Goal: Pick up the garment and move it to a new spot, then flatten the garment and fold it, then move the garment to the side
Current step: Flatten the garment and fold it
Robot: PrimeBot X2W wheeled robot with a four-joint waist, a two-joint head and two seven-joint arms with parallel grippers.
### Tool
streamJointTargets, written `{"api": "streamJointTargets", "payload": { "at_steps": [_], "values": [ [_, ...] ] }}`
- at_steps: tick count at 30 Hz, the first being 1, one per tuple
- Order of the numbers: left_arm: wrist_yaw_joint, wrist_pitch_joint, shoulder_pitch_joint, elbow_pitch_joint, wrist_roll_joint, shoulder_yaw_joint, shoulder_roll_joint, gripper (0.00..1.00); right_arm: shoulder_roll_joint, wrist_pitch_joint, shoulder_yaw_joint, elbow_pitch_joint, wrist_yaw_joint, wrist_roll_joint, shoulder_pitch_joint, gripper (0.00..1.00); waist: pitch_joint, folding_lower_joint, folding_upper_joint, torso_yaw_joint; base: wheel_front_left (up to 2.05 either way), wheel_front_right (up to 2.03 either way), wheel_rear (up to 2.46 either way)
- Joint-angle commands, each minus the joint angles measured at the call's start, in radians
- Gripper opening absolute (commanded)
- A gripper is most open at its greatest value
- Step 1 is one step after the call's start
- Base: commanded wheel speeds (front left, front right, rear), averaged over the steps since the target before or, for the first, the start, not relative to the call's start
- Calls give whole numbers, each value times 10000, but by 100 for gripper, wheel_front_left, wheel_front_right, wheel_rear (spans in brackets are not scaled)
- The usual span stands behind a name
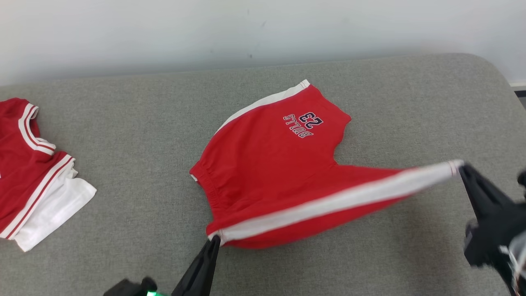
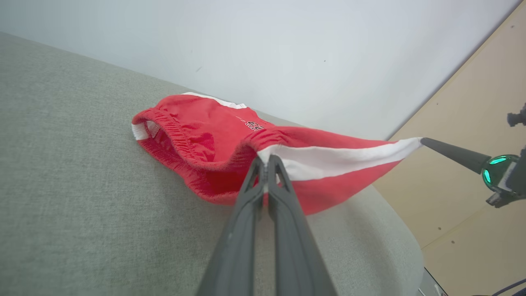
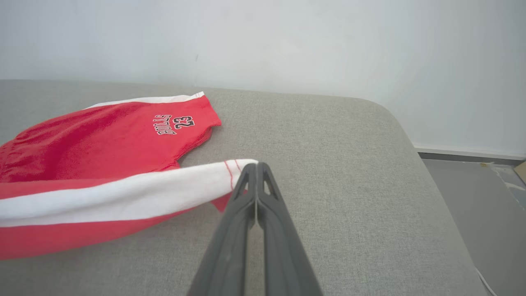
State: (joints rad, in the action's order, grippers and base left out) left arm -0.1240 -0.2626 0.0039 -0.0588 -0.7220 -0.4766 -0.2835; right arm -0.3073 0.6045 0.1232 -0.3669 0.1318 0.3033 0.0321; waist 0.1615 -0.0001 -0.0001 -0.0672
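Observation:
The garment (image 1: 271,164) is a pair of red shorts with white side stripes and a "BULLS 23" print, lying mid-surface on the grey cushion. Its near side is lifted and stretched taut between my two grippers. My left gripper (image 1: 214,239) is shut on the waistband corner at the white stripe's end (image 2: 266,161). My right gripper (image 1: 460,165) is shut on the leg-hem end of the same stripe (image 3: 254,165). The far leg of the garment (image 3: 123,135) still rests flat. In the left wrist view the garment (image 2: 213,139) sags from the pinched edge, and the right gripper (image 2: 423,141) shows at its far end.
A second red and white garment (image 1: 37,176) lies folded at the cushion's left edge. The grey cushion (image 1: 144,230) has a rounded right corner (image 3: 394,119); floor lies beyond it. A pale wall runs along the back.

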Motion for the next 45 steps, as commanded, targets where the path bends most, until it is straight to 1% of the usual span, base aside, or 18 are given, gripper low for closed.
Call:
{"api": "streamJointTargets", "payload": {
  "at_steps": [1,7,9,11,15,21,29,32,42,43,44,45],
  "values": [
    [-36,-32,-263,155,6,-23,73,0,-73,-199,-181,442,-20,-39,480,0,30,1,1,2,0,0,0],
    [-64,21,-1655,969,-89,-174,481,0,-256,-1102,-1209,3255,-20,-294,3166,0,421,1,1,324,0,0,0],
    [-68,42,-2138,1281,-149,-158,639,0,-249,-1468,-1388,4242,-20,-443,4086,0,608,1,1,506,0,0,0],
    [-67,71,-2632,1601,-170,-138,805,0,-378,-1811,-1677,5155,-20,-622,4951,0,823,1,1,724,0,0,0],
    [-67,183,-3514,2317,-328,-100,1168,0,-527,-2316,-2126,6821,-20,-952,6362,0,1211,1,1,1168,0,0,0],
    [-54,347,-4994,3427,-486,-216,1555,0,-747,-2932,-2421,8894,-20,-1181,8043,0,1777,1,1,1812,0,0,0],
    [-56,357,-6662,4623,-502,-495,1869,0,-689,-3879,-2326,10796,-20,-1421,9860,0,2546,1,1,2520,0,0,0],
    [-57,292,-7097,4916,-612,-580,1937,0,-472,-4139,-2393,11381,-20,-1335,10343,0,2727,1,1,2651,0,0,0],
    [-60,56,-7910,5912,-898,-887,2146,0,-133,-4898,-2588,13188,-20,-1667,11281,0,3074,1,1,2916,0,0,0],
    [-60,34,-7975,6001,-874,-907,2160,44,-119,-5060,-2503,13311,-20,-1723,11403,21,3086,1,1,2924,0,0,0],
    [-60,29,-8034,6116,-867,-944,2179,100,-96,-5158,-2393,13472,-20,-1770,11498,100,3094,1,1,2926,0,0,0],
    [-60,12,-8093,6184,-858,-963,2189,100,-46,-5266,-2311,13621,-20,-1825,11542,100,3095,1,1,2928,0,0,0]
  ]
}}
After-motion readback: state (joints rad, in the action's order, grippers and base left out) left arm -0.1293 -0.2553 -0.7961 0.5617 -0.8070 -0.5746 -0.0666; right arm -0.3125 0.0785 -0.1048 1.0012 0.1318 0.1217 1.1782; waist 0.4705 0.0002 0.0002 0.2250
